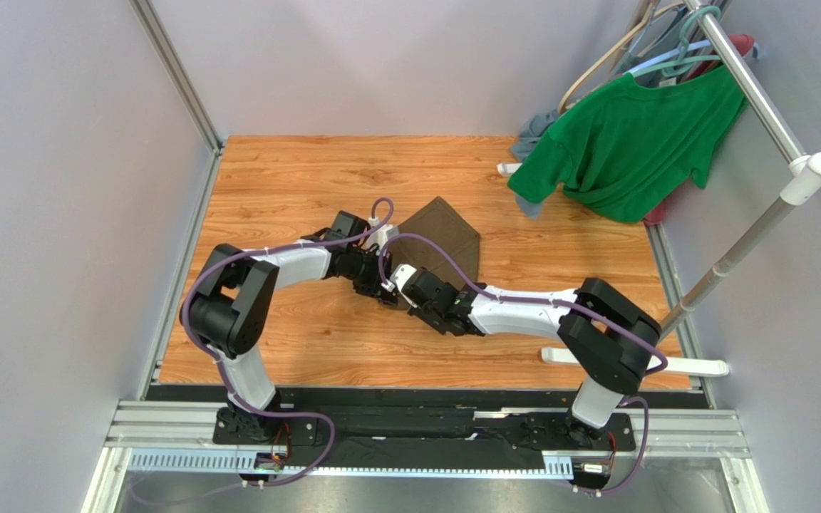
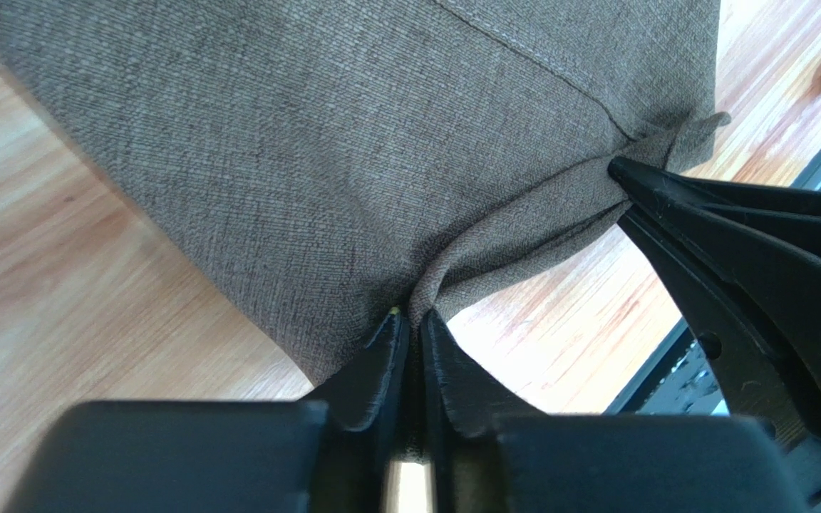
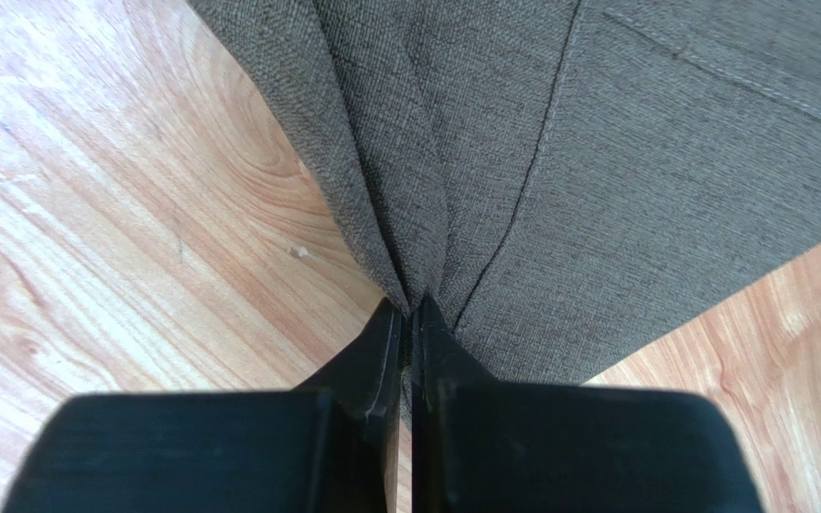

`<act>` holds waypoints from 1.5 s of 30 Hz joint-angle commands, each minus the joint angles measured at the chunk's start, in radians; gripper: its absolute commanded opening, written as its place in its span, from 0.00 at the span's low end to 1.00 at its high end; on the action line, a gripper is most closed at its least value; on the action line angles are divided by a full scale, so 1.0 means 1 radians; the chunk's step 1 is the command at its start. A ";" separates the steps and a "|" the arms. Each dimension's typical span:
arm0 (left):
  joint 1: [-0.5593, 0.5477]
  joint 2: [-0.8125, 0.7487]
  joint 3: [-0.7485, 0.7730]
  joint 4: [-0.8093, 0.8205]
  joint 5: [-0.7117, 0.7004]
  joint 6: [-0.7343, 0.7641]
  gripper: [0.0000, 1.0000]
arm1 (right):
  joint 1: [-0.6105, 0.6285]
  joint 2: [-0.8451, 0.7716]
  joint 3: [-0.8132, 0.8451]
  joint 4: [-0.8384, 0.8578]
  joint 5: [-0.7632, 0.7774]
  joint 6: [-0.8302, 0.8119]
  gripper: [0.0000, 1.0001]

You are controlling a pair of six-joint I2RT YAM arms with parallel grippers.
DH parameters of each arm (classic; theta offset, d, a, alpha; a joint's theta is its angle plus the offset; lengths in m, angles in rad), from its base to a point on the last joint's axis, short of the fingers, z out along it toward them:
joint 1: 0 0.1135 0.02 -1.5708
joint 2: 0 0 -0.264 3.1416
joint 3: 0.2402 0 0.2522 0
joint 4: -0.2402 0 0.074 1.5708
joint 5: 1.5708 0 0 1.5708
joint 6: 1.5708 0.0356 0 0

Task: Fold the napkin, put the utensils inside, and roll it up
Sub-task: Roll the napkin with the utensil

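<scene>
Since both arms meet at one spot, top view first: the napkin (image 1: 445, 237) lies on the wood surface (image 1: 276, 182), about mid-surface. Left claw (image 1: 375, 280) and right claw (image 1: 400, 291) are close together at its near-left edge, but the tips are too small here to read. No utensils visible in any view.

Left wrist: the left claw is nearly pressed together, pinching a small gathered fold of the napkin edge. The right claw sits at right, its tip clamped on the hemmed corner nearby. The cloth between the two grips is puckered into a ridge; the rest lies flat.

Right wrist: the right claw is pressed together on a pleat of the napkin, with creases fanning out from the pinch.

Handling, my read:
- Coarse woven fabric, light and limp, so it will drape and drag rather than hold shape.
- Not slippery or fragile; the weave should hold in a thin pinch.
- Best hold points are the hemmed edges and corners.
- Grips this close leave the far part trailing. For a clean fold, space them along one edge and lift low so the cloth doesn't bunch.
</scene>
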 commanded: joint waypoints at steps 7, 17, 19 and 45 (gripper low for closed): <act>0.045 -0.183 0.001 -0.048 -0.094 -0.058 0.64 | -0.085 0.034 0.109 -0.184 -0.392 0.066 0.00; 0.089 -0.420 -0.114 0.009 -0.322 -0.099 0.68 | -0.219 0.108 0.193 -0.211 -0.800 0.090 0.00; 0.089 -0.460 -0.181 0.085 -0.312 -0.095 0.68 | -0.252 0.120 0.207 -0.207 -0.857 0.097 0.00; 0.050 -0.583 -0.447 0.331 -0.224 -0.061 0.65 | -0.504 0.381 0.270 -0.109 -1.330 0.186 0.00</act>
